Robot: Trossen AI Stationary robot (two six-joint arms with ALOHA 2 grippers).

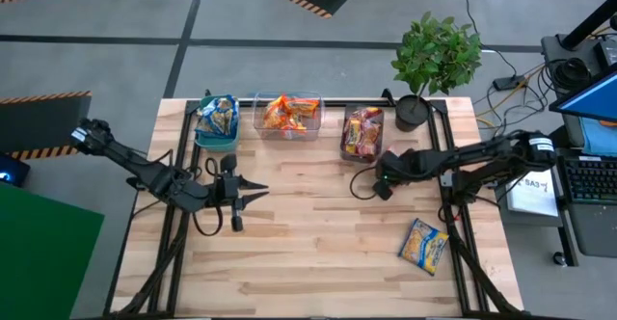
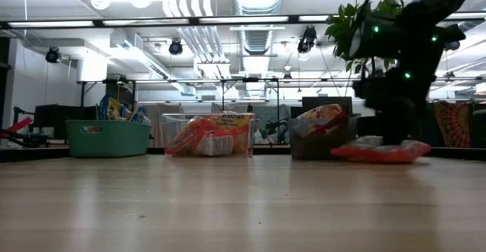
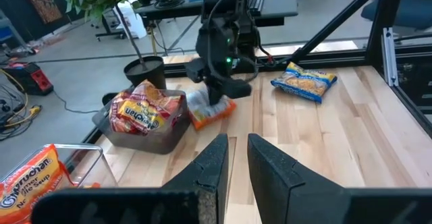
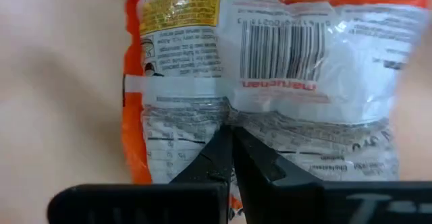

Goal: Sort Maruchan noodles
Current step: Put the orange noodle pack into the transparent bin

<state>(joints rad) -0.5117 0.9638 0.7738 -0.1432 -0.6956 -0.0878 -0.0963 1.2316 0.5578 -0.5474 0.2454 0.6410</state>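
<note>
My right gripper (image 4: 231, 135) points down beside the dark bin (image 1: 362, 133), shut on an orange Maruchan packet (image 4: 256, 69) that lies printed back up, barcode showing. In the high view the arm hides this packet; the low view shows it flat at table level (image 2: 380, 153). A blue-and-yellow packet (image 1: 424, 245) lies flat on the table near the right front. My left gripper (image 1: 262, 189) hovers left of centre, pointing toward the right edge, its fingers (image 3: 216, 160) a little apart with nothing between them. My right gripper pinches a small crinkled fold of the wrapper (image 4: 229, 119) between its two fingertips, about the middle of the packet's back face. The fingers come steeply from above. The packet lies nearly flat under them, its underside (image 2: 357, 155) at the table top beside the dark bin.
Along the far edge stand a teal bin (image 1: 216, 120) with blue-and-yellow packets, a clear bin (image 1: 286, 116) with orange ones and the dark bin with red ones. A potted plant (image 1: 434, 55) stands at the far right corner. Bare wood lies across the table's middle and front.
</note>
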